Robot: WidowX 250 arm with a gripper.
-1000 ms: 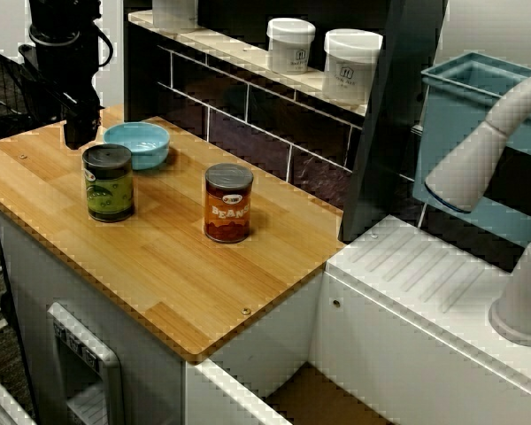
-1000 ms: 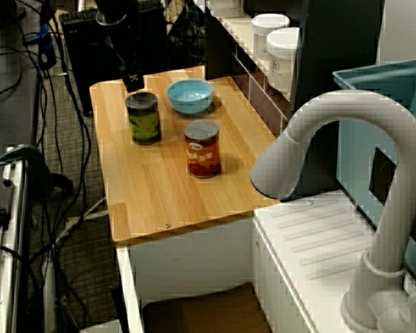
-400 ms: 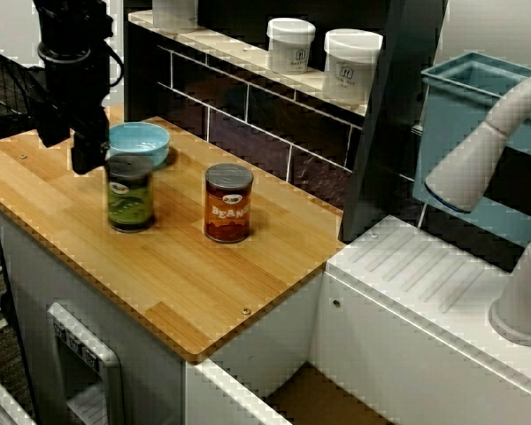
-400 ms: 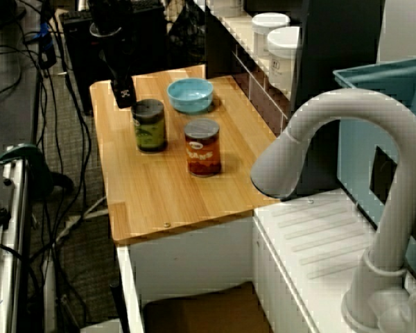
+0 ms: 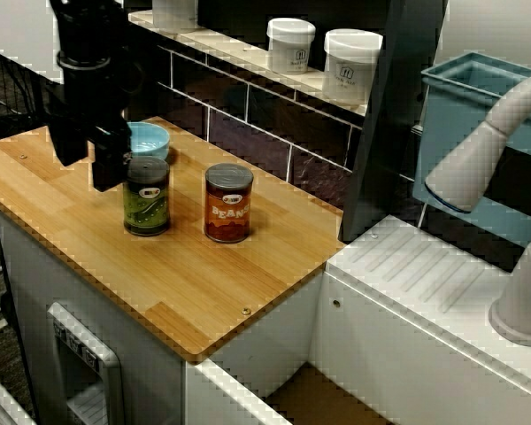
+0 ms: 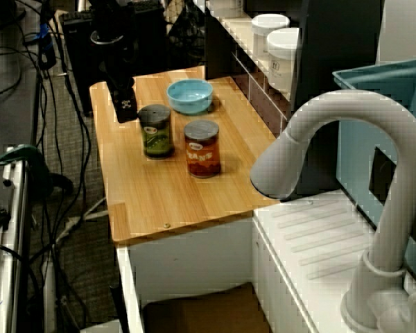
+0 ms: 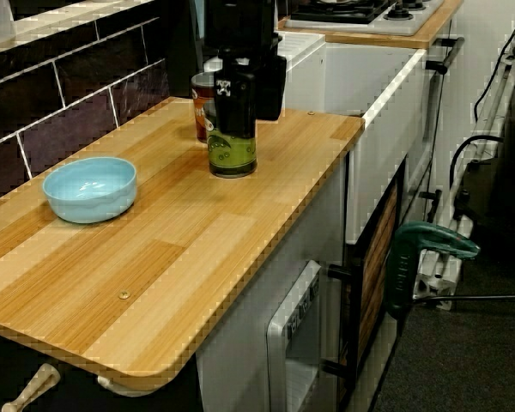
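Observation:
A green-labelled can (image 5: 147, 197) stands upright on the wooden counter (image 5: 186, 283). My black gripper (image 5: 108, 168) hangs low against the can's left side, fingers together, holding nothing. In the high view over the tap the gripper (image 6: 125, 109) sits just left of the green can (image 6: 157, 132). The low view along the counter has the gripper (image 7: 236, 99) in front of the green can (image 7: 233, 150), hiding its upper half. An orange beans can (image 5: 228, 204) stands a short way right of the green can. A light blue bowl (image 5: 150, 139) lies behind, partly hidden by the arm.
Two white jars (image 5: 290, 44) (image 5: 351, 65) stand on the ledge above the dark tiled wall. A white tap (image 6: 333, 139) and ribbed drainer (image 5: 416, 274) lie right of the counter, with a blue bin (image 5: 478, 133) behind. Cables and a dark rack (image 6: 28, 83) fill the floor on the left.
The gripper has moved right and lower along the counter. The green can has slid right with it, ending closer to the beans can. Bowl and beans can have not moved.

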